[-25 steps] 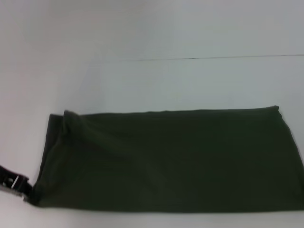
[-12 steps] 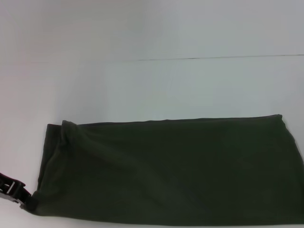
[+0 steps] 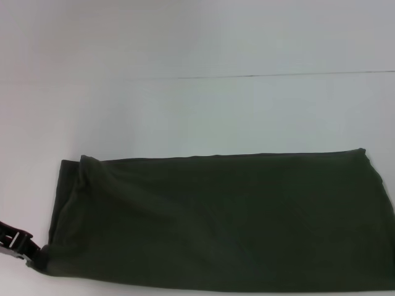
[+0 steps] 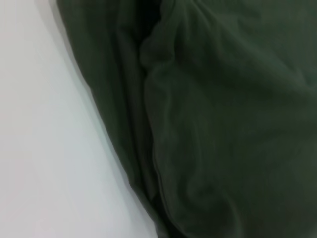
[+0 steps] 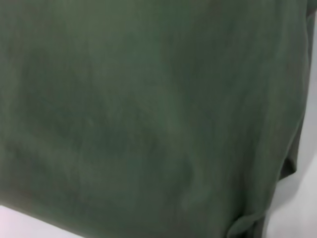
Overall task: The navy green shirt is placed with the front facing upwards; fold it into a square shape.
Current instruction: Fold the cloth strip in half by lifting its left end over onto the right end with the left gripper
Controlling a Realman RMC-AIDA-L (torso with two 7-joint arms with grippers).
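Near edge of white worktop [image 3: 185, 111]: navy green shirt [image 3: 222, 219] folded into long band. Left hand [image 3: 28, 250] at near-left corner, grip state indeterminate. Right hand unseen. Next, judged: fold band crosswise to square.

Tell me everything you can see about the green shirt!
The navy green shirt is dark olive, soft-looking cloth, already folded into a long, wide band lying flat on the white table, near the robot. No print, collar or sleeves show. Its far edge is straight; its left end is bunched in loose wrinkles. The left claw touches its near left corner. Its right end runs out of the head view.
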